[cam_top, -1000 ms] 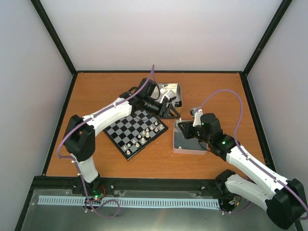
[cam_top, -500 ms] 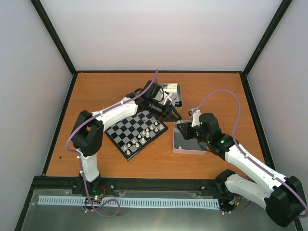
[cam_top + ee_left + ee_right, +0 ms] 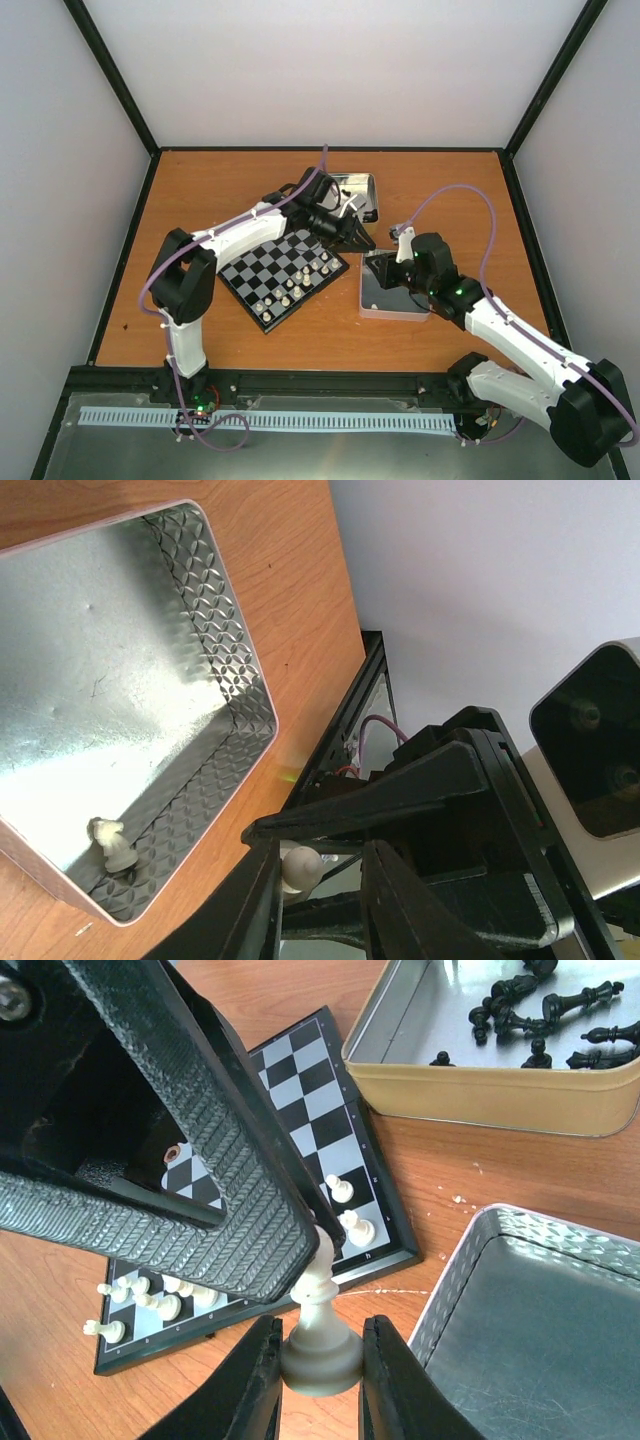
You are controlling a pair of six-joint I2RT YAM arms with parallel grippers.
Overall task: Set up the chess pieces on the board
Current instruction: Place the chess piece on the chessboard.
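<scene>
1. The right gripper (image 3: 320,1338) has both its fingers pressed on the wide round foot of one cream piece (image 3: 320,1358). It holds that piece tight.
2. The cream piece is smooth and a bit shiny. It has a fat round foot, a thin neck with a little ring, and a round ball on top.
3. The left gripper (image 3: 320,865) has its fingers close together around that ball top. One finger touches the ball. A thin gap shows by the other finger, so I cannot tell if this gripper has hold of the piece.
4. In the right wrist view, a black ribbed finger of the left gripper lies across the picture. Its tip meets the top of the cream piece.
5. The board (image 3: 330,1090) lies flat on the orange table (image 3: 200,200), out past the right fingertips. It has black and pale grey squares and a thin black rim.
6. Small cream chessmen (image 3: 355,1228) stand on the board. Two stand at the corner nearest the fingers, and more stand in a row farther along.
7. A silver tin (image 3: 470,1255) with bumpy diamond walls sits just beside the right fingers. A lone cream chessman (image 3: 112,845) sits in one corner of it.
8. A gold tin (image 3: 480,1090) sits farther out past the fingertips, with black chessmen (image 3: 540,1020) inside.
</scene>
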